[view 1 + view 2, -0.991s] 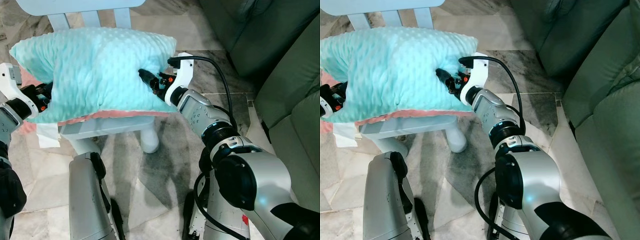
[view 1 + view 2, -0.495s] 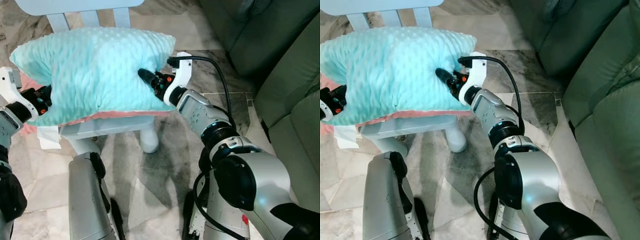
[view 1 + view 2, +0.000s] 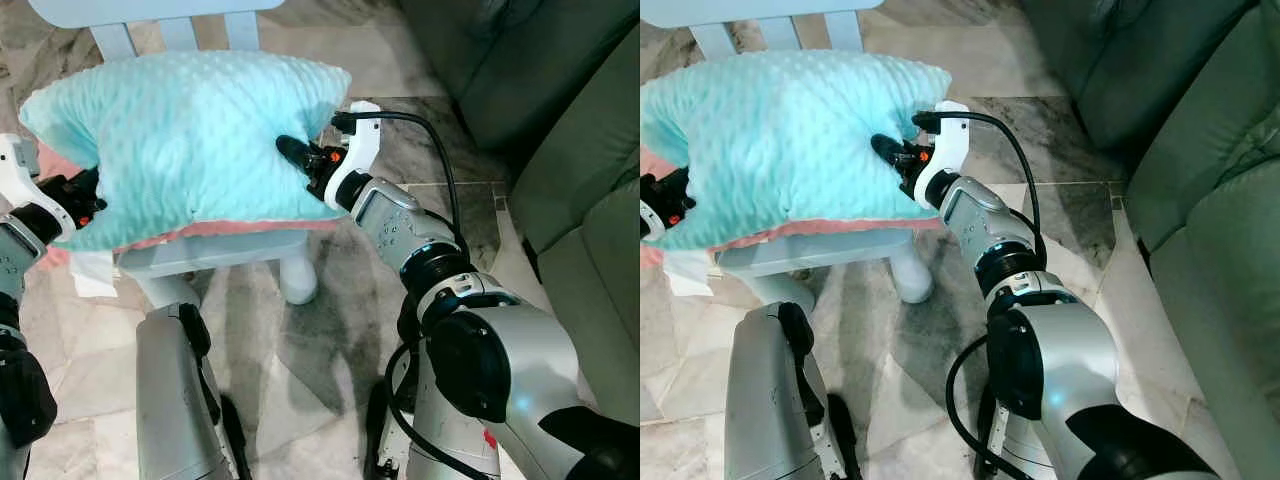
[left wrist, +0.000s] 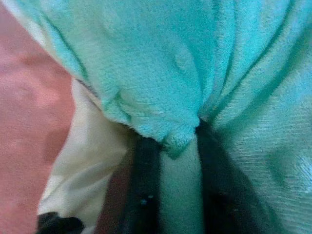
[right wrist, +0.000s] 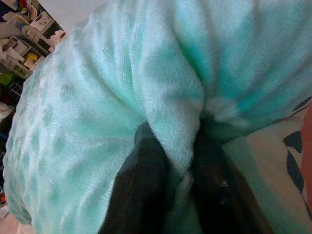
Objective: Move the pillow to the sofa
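A mint-green dotted pillow (image 3: 190, 130) with a pink cloth under it lies over the seat of a pale chair (image 3: 215, 252). My right gripper (image 3: 292, 152) pinches a fold of the pillow's right side, its black fingers (image 5: 146, 170) shut on the plush. At the pillow's left corner my left gripper (image 3: 92, 192) is shut on another fold; in the left wrist view its fingers (image 4: 146, 165) clamp the mint fabric. The dark green sofa (image 3: 560, 110) stands to the right.
The chair's white back slats (image 3: 180, 30) rise behind the pillow. A white chair leg (image 3: 298, 280) stands on the marble floor (image 3: 330, 330). My own silver legs (image 3: 175, 400) show below. A white cloth (image 3: 95, 270) hangs at the chair's left.
The pillow has hardly moved, with both grippers still clamped on it.
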Available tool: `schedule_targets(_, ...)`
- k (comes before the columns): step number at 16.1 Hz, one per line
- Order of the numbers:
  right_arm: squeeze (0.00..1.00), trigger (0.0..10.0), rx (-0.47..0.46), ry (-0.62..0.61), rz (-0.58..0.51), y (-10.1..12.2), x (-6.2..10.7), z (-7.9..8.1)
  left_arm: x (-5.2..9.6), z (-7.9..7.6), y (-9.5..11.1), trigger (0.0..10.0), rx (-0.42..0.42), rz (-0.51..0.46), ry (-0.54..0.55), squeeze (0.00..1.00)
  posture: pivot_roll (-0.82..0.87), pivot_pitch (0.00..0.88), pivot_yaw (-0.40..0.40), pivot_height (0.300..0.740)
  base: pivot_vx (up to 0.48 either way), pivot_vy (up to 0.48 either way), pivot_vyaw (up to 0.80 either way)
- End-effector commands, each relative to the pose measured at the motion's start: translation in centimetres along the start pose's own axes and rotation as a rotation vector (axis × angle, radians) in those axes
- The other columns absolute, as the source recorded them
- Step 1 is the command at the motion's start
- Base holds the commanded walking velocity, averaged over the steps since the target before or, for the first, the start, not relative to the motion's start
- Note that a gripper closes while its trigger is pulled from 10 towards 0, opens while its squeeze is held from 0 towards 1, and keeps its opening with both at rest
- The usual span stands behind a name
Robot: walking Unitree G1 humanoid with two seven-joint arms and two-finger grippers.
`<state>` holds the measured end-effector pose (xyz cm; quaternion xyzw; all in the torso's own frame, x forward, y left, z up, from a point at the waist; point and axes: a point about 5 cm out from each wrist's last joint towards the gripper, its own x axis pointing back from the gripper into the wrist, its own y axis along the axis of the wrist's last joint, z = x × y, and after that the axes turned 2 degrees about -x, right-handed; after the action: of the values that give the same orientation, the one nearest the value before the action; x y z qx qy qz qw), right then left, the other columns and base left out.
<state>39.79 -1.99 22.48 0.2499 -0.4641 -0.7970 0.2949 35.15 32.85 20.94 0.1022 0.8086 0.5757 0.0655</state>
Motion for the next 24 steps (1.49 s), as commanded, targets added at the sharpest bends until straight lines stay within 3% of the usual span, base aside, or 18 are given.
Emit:
schedule_targets(1,0.0,0.0,-0.005,0.035,0.023,-0.7,-0.5,0.9,0.1,0.3,-1.3,0.0,-0.012,0.038,0.035,0.0,0.0,0.355,-0.035,0.401,0.0,0.0,0.0)
schedule_targets(7,0.0,0.0,0.014,0.003,0.01,-0.7,0.1,0.1,0.0,0.2,-1.7,0.0,-0.044,-0.068,0.11,0.0,0.01,0.297,-0.052,0.401,0.0,0.0,0.0)
schedule_targets(9,0.0,0.0,0.049,0.015,-0.029,0.3,0.3,-0.2,0.0,0.5,-1.7,0.0,-0.047,-0.137,0.195,0.0,0.0,0.228,-0.055,0.401,0.0,0.0,0.0)
schedule_targets(12,0.0,0.0,0.065,0.005,-0.058,1.0,0.8,-0.8,-0.2,0.0,-2.3,0.0,-0.068,-0.177,0.221,0.0,0.0,0.166,-0.061,0.401,0.0,0.0,0.0)
schedule_targets(13,0.0,0.0,0.117,0.011,-0.093,2.0,1.5,-1.4,-0.7,-1.2,-2.7,0.0,-0.147,-0.236,0.235,0.0,0.0,0.089,-0.064,0.401,0.0,0.0,0.0)
schedule_targets(15,0.0,0.0,0.165,0.063,-0.095,2.8,2.1,-1.5,-1.6,-3.1,-2.8,0.0,-0.089,-0.383,0.243,0.0,-0.01,0.017,-0.056,0.401,0.0,0.0,0.0)
schedule_targets(19,0.0,0.0,0.371,0.153,-0.091,3.4,3.1,-0.7,-4.0,-6.9,-2.5,0.0,-0.176,-0.47,0.276,0.0,-0.04,0.0,-0.046,0.401,0.0,0.0,0.0)
schedule_targets(21,0.0,0.0,0.405,0.147,-0.089,2.0,4.2,-0.8,-4.9,-8.1,-2.8,0.0,-0.2,-0.453,0.273,0.0,-0.07,0.0,-0.032,0.401,0.0,0.0,0.0)
schedule_targets(24,0.0,0.0,0.391,0.036,-0.088,-1.0,6.6,-1.9,-5.2,-8.7,-5.4,0.0,-0.177,-0.359,0.253,0.0,-0.09,0.0,-0.017,0.401,0.0,0.0,0.0)
